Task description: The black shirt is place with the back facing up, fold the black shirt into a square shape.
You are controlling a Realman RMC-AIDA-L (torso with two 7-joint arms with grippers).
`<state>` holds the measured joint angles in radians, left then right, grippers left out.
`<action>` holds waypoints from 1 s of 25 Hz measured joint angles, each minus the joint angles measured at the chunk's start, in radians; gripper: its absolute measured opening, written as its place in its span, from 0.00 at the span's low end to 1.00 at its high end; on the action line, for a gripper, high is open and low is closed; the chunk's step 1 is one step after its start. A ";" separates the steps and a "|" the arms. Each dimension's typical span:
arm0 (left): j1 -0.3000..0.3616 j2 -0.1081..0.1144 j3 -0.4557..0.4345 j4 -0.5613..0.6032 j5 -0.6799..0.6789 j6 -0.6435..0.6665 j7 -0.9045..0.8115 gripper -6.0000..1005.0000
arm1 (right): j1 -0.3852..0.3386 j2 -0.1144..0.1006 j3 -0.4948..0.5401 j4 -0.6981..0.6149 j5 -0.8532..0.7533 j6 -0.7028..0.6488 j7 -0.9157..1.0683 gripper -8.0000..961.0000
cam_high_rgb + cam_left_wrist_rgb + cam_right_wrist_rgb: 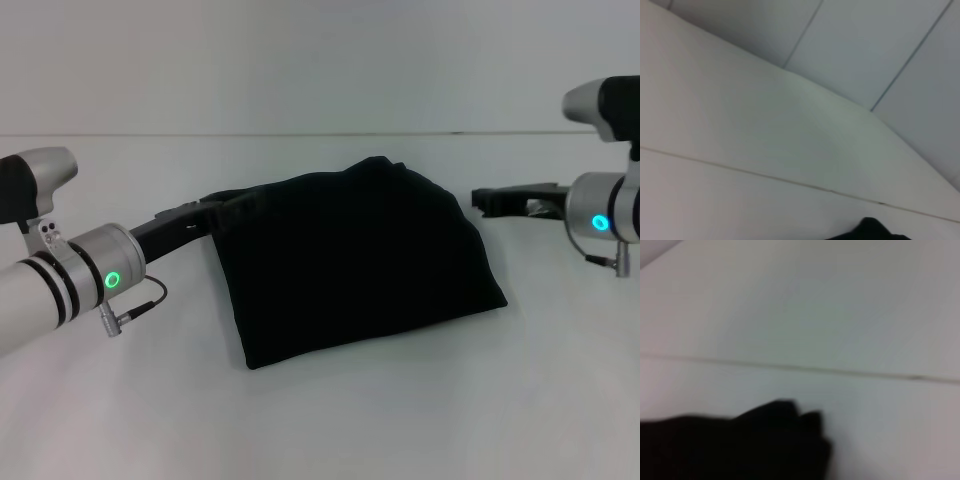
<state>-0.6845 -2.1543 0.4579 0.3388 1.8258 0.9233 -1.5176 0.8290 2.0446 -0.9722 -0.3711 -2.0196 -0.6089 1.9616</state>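
head view: the black shirt [355, 260] lies mid-surface [330, 420], folded into a rough four-sided bundle, plain side showing, far edge humped up, near-right corner pointing toward the right arm's side. left gripper [205, 215] reaches in from the left and is over the shirt's far-left corner; looks like it's hovering a little above the cloth there, but its tip merges with the black fabric, so can't tell how far the jaws are open. right gripper [500, 201] hangs just beside the shirt's far-right edge, apart from it, a gap of white surface between; jaws seen edge-on, spread not readable either.

left wrist view: mostly bare white surface [740, 150] with a thin seam line, wall panels behind. a small dark lump of the black shirt [872, 231] pokes in at the frame edge. own jaws not in frame.

right wrist view: blurry. the black shirt [740, 445] fills one corner as a dark rounded mass resting on the surface [840, 315], seam line running past it. own jaws not in frame.
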 joint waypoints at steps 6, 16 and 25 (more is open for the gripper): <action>-0.032 0.001 0.028 -0.014 0.009 -0.124 -0.114 0.91 | -0.073 0.005 0.065 -0.142 0.051 -0.078 -0.005 0.06; -0.076 -0.002 0.065 -0.022 0.004 -0.296 -0.190 0.90 | -0.086 -0.033 0.089 -0.171 0.068 -0.245 -0.006 0.14; -0.091 -0.003 0.078 -0.020 0.009 -0.332 -0.186 0.89 | -0.082 -0.036 0.089 -0.173 0.067 -0.241 -0.008 0.41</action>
<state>-0.7752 -2.1570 0.5361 0.3189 1.8344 0.5910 -1.7034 0.7471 2.0088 -0.8830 -0.5440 -1.9528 -0.8496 1.9534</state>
